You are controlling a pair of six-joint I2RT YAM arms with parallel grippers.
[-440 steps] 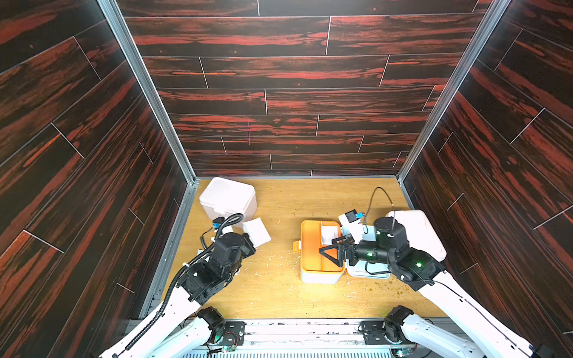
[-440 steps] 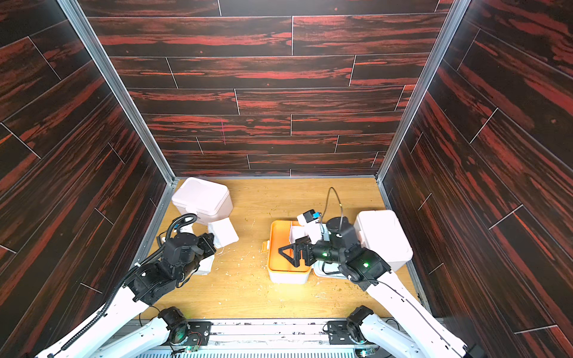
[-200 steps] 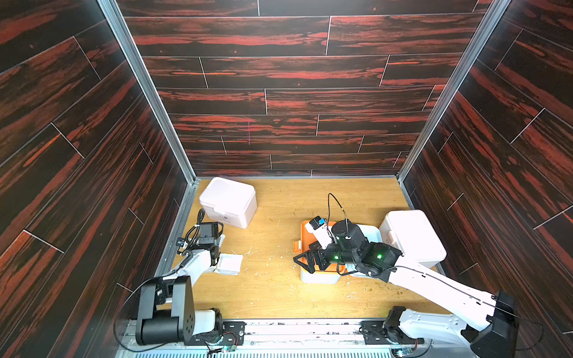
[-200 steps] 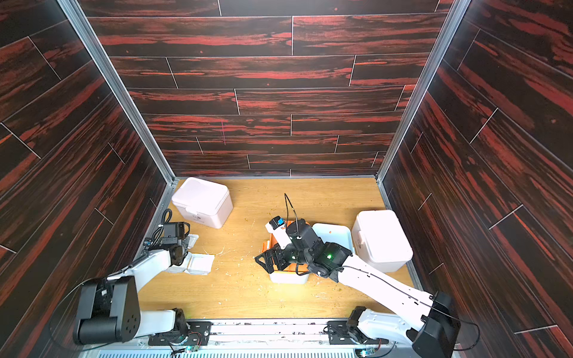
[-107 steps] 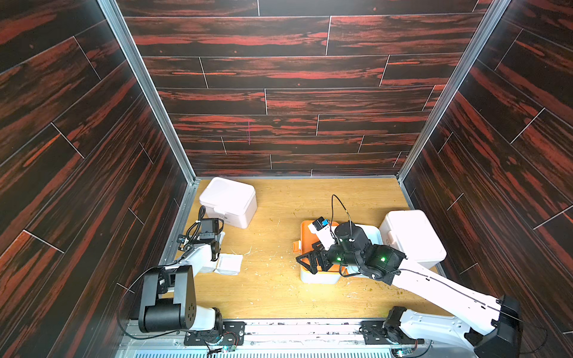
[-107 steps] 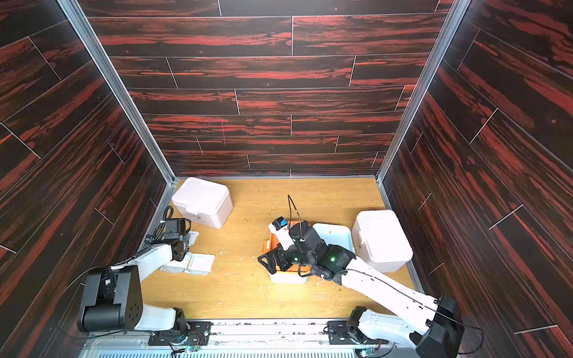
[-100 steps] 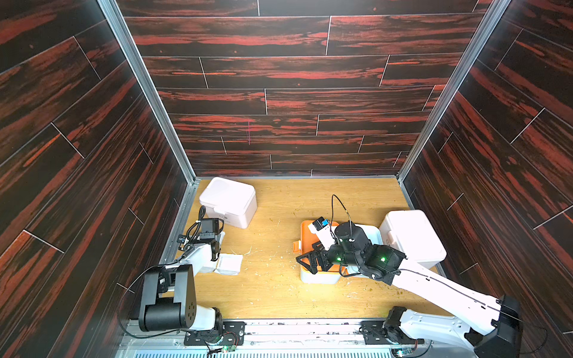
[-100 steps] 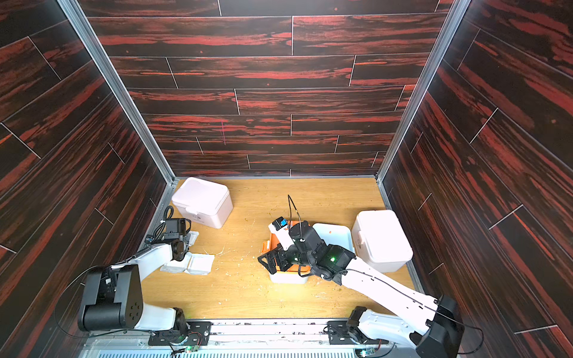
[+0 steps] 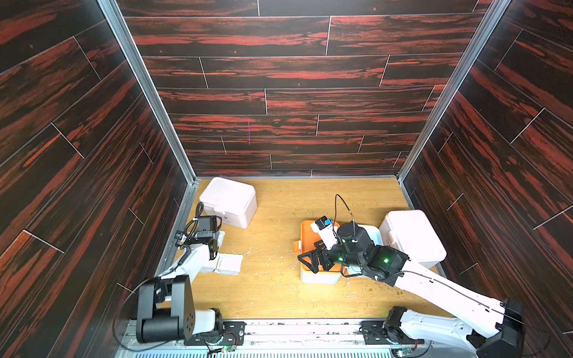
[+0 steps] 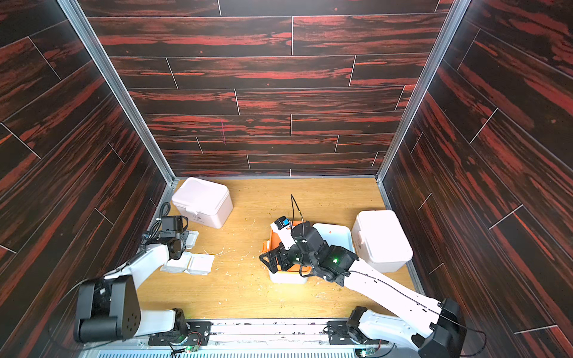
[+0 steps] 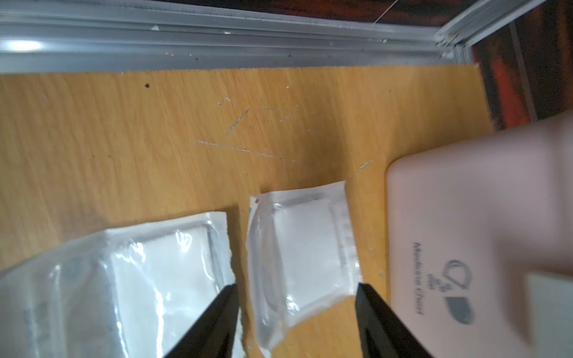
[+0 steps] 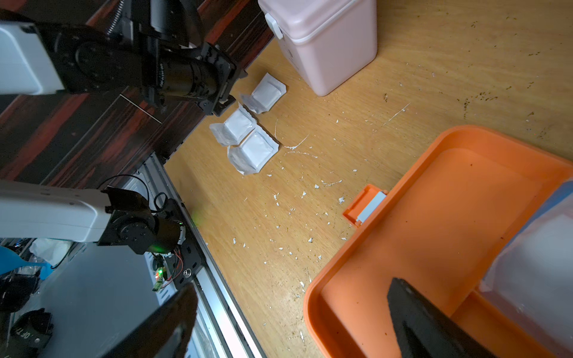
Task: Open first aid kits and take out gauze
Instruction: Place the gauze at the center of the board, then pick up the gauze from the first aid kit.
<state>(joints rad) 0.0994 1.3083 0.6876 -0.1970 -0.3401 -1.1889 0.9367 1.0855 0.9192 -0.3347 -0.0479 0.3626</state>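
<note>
Our left fingers (image 11: 217,319) stand spread and pinch nothing. A gauze packet (image 11: 297,257) lies flat on the table (image 11: 155,139) between the two tips, close to both. A second packet (image 11: 139,279) lies just beside it. On its other side stands the pink kit (image 11: 480,232), logo face turned towards these fingers. In both top views the left arm lies low along the left wall, reaching towards the back.

The right wrist view shows a third packet (image 12: 252,152). The three form a loose triangle by the left wall, one nearest the pink kit and two side by side nearer the front, and the two nearer the front touch. All are near-square, so we see no clear long axis. The pink kit is shut. Its long axis runs across the table, slightly turned, with the latch side facing the front.

Our right fingers (image 12: 412,316) are spread wide and empty. One hangs over the orange tray (image 12: 434,217) of the open kit (image 9: 316,276), the other out past its rim. This kit's long axis runs front to back, and its latch tab (image 12: 366,204) points left, towards the packets. Its pale lid (image 9: 372,231) lies open to the right. Something pale sits at the tray's far side, too blurred to name.

Just beyond the lid the white kit (image 9: 412,238) stands shut by the right wall, long axis also front to back.
</note>
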